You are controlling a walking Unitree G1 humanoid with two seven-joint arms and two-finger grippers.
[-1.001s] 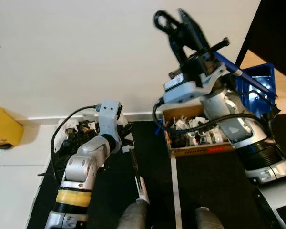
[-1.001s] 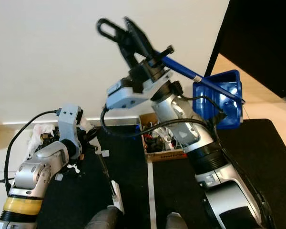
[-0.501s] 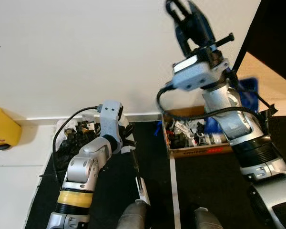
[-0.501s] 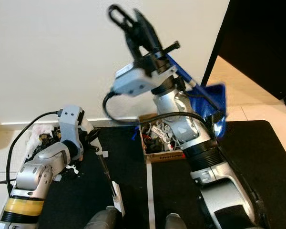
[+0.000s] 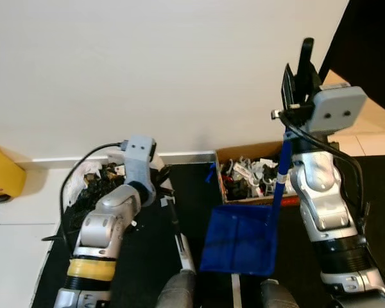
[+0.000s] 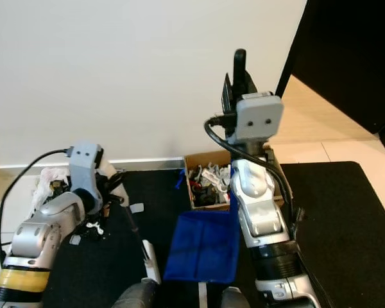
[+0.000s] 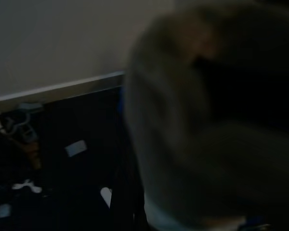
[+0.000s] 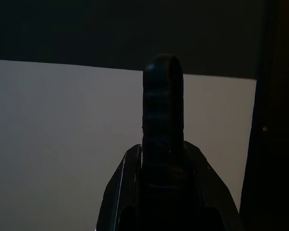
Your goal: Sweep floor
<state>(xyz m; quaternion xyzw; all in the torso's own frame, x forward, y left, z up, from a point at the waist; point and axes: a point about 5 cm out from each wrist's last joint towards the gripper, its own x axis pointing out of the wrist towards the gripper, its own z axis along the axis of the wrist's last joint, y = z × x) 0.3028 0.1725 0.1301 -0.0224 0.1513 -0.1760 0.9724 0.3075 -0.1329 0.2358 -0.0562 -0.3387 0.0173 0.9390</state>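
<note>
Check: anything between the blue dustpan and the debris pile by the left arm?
Yes. The left gripper holds the brush between the blue dustpan, hanging from the right gripper, and the debris pile near the left gripper.

We see a blue dustpan point(image 5: 239, 239) on a black mat point(image 5: 147, 247) crossed by a white stripe point(image 5: 235, 296), a brown cardboard box point(image 5: 253, 176) at one o'clock, and a yellow bin point(image 5: 1, 172) at nine.

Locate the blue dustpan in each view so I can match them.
Left eye view: blue dustpan low centre, hanging on its handle from the right hand.
Right eye view: low centre.
Wrist views: cannot make it out.
Shared landmark: cardboard box just behind it.
</note>
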